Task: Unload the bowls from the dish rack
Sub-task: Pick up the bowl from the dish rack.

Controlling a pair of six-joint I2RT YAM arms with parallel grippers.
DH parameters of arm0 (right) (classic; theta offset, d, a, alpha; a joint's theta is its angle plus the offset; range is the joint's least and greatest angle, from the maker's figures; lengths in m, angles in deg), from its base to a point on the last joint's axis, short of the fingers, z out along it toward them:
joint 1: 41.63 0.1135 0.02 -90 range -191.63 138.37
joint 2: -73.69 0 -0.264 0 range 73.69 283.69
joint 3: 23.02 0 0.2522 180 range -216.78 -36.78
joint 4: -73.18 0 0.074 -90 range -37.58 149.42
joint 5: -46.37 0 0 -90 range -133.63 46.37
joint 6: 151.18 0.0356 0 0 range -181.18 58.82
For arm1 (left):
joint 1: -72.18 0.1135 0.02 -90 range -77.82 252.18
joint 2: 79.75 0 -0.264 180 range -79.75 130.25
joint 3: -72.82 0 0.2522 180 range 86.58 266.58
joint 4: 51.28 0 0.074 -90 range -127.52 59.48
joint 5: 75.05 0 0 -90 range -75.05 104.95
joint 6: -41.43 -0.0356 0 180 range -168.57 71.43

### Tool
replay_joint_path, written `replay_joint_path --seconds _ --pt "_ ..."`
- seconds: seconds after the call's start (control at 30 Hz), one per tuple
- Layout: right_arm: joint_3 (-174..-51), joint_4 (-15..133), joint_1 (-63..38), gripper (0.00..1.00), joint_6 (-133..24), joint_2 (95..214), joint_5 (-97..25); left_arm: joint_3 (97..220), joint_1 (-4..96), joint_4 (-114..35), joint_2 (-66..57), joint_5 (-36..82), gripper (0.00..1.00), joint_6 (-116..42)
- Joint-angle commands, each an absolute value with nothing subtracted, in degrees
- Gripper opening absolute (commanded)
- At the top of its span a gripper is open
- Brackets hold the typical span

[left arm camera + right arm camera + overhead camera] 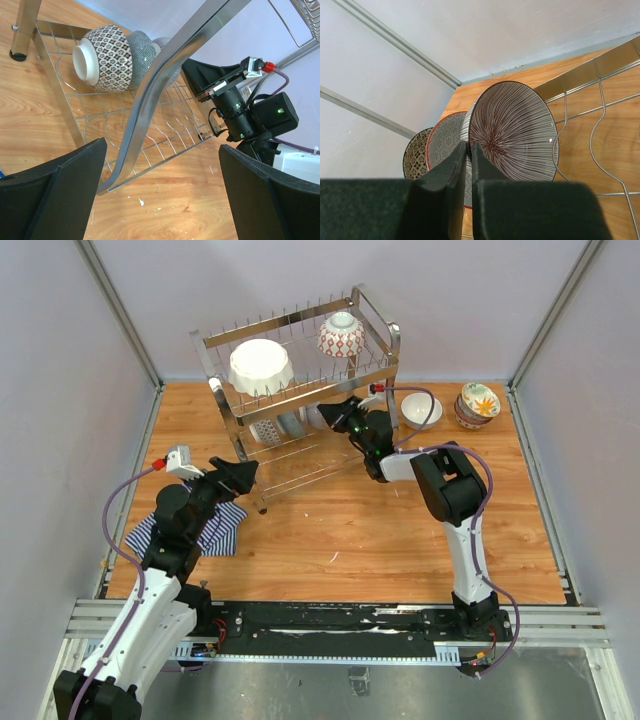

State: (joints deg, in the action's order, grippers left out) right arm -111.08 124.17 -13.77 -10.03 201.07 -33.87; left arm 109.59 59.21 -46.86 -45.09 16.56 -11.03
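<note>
While the left gripper (244,474) gapes wide and empty beside the dish rack (280,317), the right gripper (469,146) pinches the rim of the striped bowl (512,132), one of three on the lower tier; two bowls (261,366) sit above.

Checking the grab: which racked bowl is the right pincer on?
The striped bowl, its rim in the right pincer; the red-rimmed bowl stands behind.

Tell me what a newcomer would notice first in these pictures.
The chrome dish rack dominates the far middle of the table, with a large white bowl and a red lattice bowl on its top tier. The right claw is shut on the rim of a striped bowl in the lower tier, while the left claw stands wide open at the rack's near left leg.
</note>
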Motion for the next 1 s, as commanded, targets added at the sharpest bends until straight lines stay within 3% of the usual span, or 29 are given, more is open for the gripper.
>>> replay_joint_path --seconds 0.0,0.37,0.97 --pt "-113.19 122.84 -13.86 0.01 -9.26 198.63 -34.22 109.53 58.83 -48.77 -45.48 16.53 1.00 -11.40" --pt "-116.67 117.43 -13.04 0.01 -11.76 199.31 -33.93 109.70 58.85 -48.68 -45.58 16.54 1.00 -11.53" --pt "-118.13 113.16 -11.75 0.14 -13.99 201.51 -32.49 109.40 58.83 -48.46 -45.91 16.49 1.00 -11.66"
